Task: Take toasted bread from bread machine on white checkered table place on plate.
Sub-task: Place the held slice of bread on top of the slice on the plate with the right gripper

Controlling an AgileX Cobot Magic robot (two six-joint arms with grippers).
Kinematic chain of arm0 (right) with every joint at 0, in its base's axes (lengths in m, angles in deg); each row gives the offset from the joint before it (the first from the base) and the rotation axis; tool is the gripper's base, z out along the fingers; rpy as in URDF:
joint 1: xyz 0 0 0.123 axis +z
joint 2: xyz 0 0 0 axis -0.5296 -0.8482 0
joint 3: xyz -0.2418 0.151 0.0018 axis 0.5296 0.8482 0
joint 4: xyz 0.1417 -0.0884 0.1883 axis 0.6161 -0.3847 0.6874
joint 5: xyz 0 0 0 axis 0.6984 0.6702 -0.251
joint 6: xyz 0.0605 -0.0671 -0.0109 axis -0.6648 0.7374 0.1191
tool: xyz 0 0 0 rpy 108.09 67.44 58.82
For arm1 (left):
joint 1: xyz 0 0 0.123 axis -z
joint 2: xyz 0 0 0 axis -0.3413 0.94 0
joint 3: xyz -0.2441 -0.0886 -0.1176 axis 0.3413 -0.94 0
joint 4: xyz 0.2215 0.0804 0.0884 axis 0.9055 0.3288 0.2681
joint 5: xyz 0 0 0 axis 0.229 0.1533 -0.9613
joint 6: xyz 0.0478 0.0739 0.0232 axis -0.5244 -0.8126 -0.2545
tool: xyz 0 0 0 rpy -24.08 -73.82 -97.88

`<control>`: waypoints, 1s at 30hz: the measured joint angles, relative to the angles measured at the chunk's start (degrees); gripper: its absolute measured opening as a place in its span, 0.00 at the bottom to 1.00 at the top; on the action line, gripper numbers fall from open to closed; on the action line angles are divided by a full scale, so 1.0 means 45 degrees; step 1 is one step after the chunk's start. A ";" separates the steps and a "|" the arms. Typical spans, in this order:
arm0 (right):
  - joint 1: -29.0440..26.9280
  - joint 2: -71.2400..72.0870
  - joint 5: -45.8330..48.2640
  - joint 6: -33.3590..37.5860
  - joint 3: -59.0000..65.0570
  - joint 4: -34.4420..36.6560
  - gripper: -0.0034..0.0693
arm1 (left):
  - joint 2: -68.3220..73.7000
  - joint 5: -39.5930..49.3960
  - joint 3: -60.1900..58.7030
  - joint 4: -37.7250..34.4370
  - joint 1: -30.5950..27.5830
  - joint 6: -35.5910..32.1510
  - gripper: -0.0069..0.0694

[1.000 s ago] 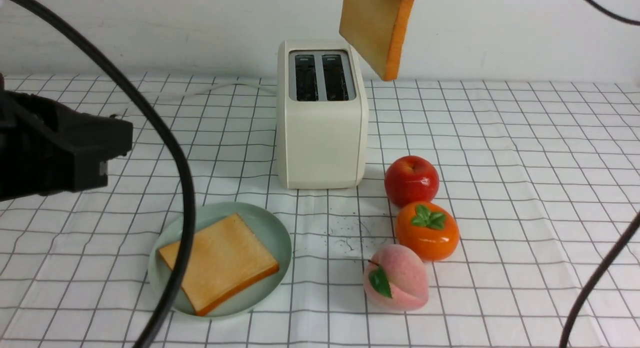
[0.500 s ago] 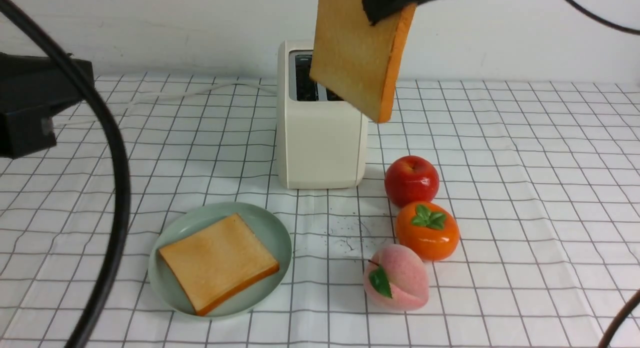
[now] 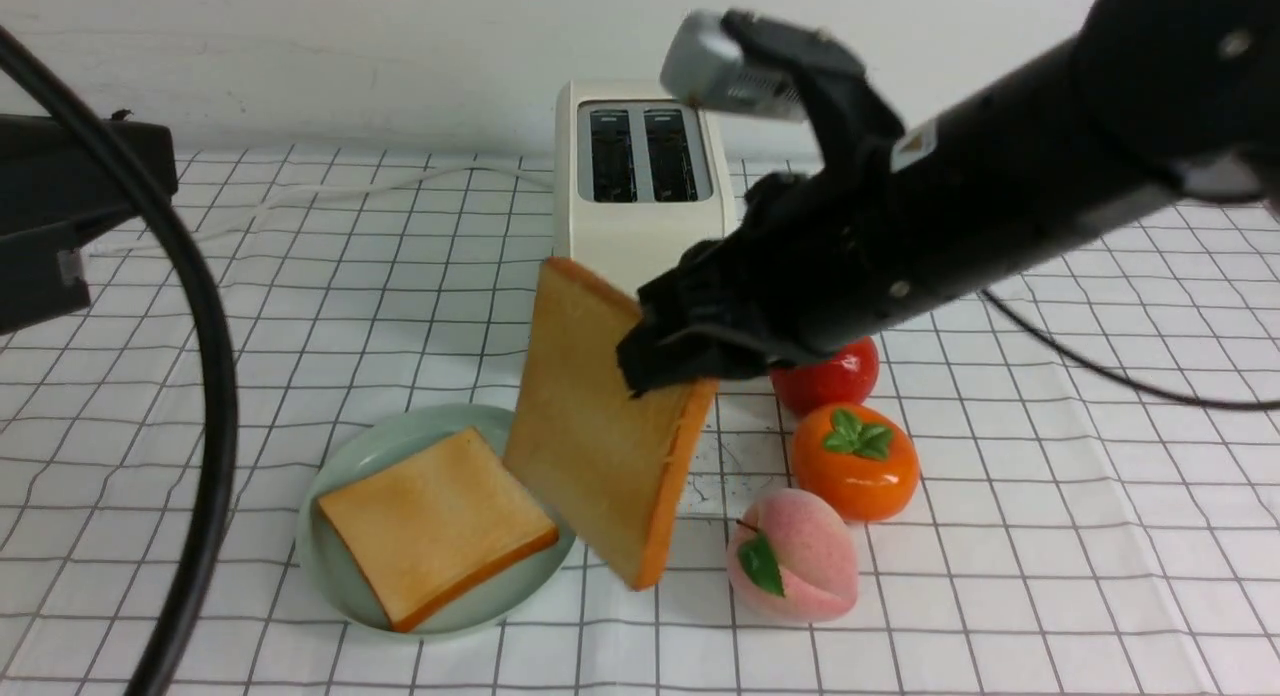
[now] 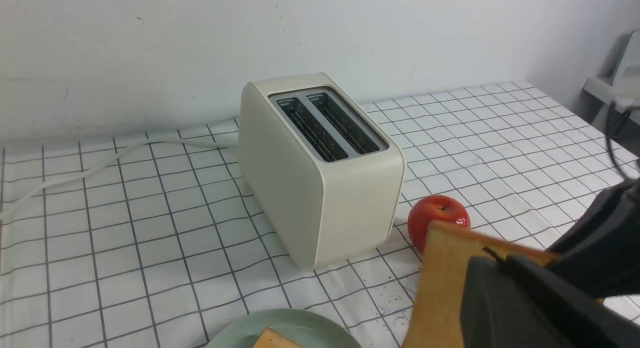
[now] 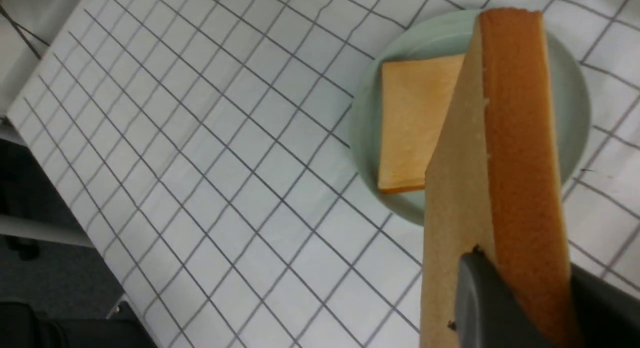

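Note:
My right gripper is shut on one slice of toasted bread, pinching its upper edge. The slice hangs tilted in front of the bread machine, its lower corner low over the white checkered table at the plate's right rim. In the right wrist view the fingers clamp both faces of the slice. A second slice lies flat on the mint-green plate. Both toaster slots stand empty. The left arm is a black body at the far left edge; its closed jaws show.
A red apple, an orange persimmon and a pink peach stand in a row right of the held slice. A thick black cable crosses the left foreground. The toaster's white cord runs left along the back wall.
The right gripper has carried the slice down and to the left, from above the toaster to in front of it beside the plate. The left arm rose towards the back.

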 joint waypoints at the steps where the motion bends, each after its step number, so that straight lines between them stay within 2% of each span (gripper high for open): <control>1: 0.0020 -0.0101 -0.0097 0.0194 0.0058 0.0276 0.20 | 0.0000 0.0000 0.0000 0.0000 0.0000 0.0000 0.10; 2: 0.0016 -0.0644 -0.0430 0.1287 0.0186 0.1764 0.20 | 0.0000 0.0000 0.0000 0.0000 0.0000 0.0000 0.10; 3: 0.0016 -0.0708 -0.0496 0.1429 0.0188 0.1956 0.20 | 0.0000 0.0000 0.0000 0.0000 0.0000 0.0000 0.10; 4: 0.0016 -0.1320 -0.0650 0.2858 0.0213 0.3786 0.20 | 0.0000 0.0000 0.0000 0.0000 0.0000 0.0000 0.10; 5: 0.0016 -0.1681 -0.0676 0.3703 0.0224 0.4847 0.20 | 0.0000 0.0000 0.0000 0.0000 0.0000 0.0000 0.10; 10: 0.0040 -0.3389 -0.0652 0.7032 0.0228 0.9347 0.20 | 0.0000 0.0000 0.0000 0.0000 0.0000 0.0000 0.10; 13: 0.0040 -0.4395 -0.0694 0.8618 0.0228 1.1368 0.20 | 0.0000 0.0000 0.0000 0.0000 0.0000 0.0000 0.10; 16: 0.0040 -0.5078 -0.0852 0.9432 0.0228 1.2228 0.20 | 0.0000 0.0000 0.0000 0.0000 0.0000 0.0000 0.10; 22: 0.0040 -0.5984 -0.1026 1.0230 -0.0016 1.2557 0.20 | 0.0000 0.0096 0.0000 0.0000 0.0000 0.0000 0.11; 29: 0.0040 -0.6157 -0.1262 1.0524 -0.0073 1.2603 0.20 | 0.0000 0.2314 0.0000 0.0235 0.0000 0.0072 0.11; 30: 0.0040 -0.6157 -0.1262 1.0556 -0.0084 1.2607 0.20 | 0.0000 0.3197 0.0000 0.0358 0.0000 0.0329 0.11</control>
